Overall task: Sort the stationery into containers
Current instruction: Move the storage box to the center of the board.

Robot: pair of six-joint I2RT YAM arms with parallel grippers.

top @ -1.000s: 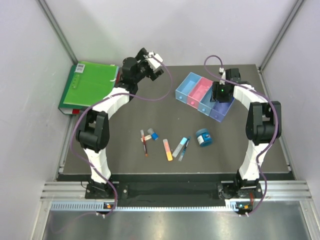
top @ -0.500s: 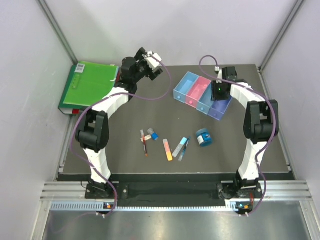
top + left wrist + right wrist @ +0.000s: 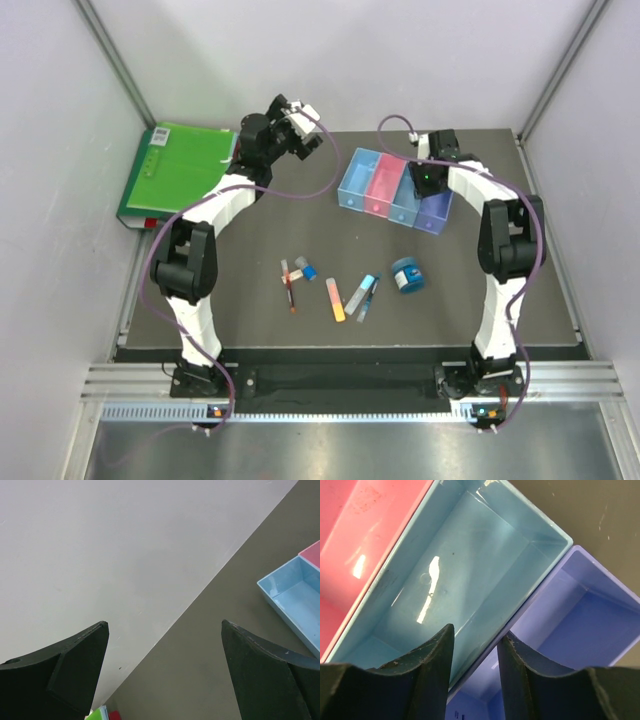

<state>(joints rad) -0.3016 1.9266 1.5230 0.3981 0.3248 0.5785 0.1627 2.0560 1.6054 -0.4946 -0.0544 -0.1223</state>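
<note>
The containers, a row of four joined bins point(image 3: 383, 188) in light blue, pink, light blue and purple, stand at the back right. My right gripper point(image 3: 424, 183) is shut on the wall between the second light blue bin point(image 3: 470, 565) and the purple bin point(image 3: 585, 620), one finger in each; the gripper point(image 3: 476, 640) shows this close up. My left gripper point(image 3: 308, 127) is open and empty at the back, above the mat; it also shows in the left wrist view point(image 3: 165, 625). The blue jar, red pen point(image 3: 290, 290), blue-capped piece point(image 3: 307, 268), orange-pink stick point(image 3: 336, 299), grey stick point(image 3: 358, 292) and blue pen point(image 3: 370, 297) lie mid-table.
A big green folder point(image 3: 175, 170) lies at the back left, partly over the mat's edge. White walls close in the back and both sides. The first light blue bin point(image 3: 300, 590) shows at the right of the left wrist view.
My right gripper has moved left and back, dragging the row of bins with it; the row has turned a little. The left arm has hardly moved.
</note>
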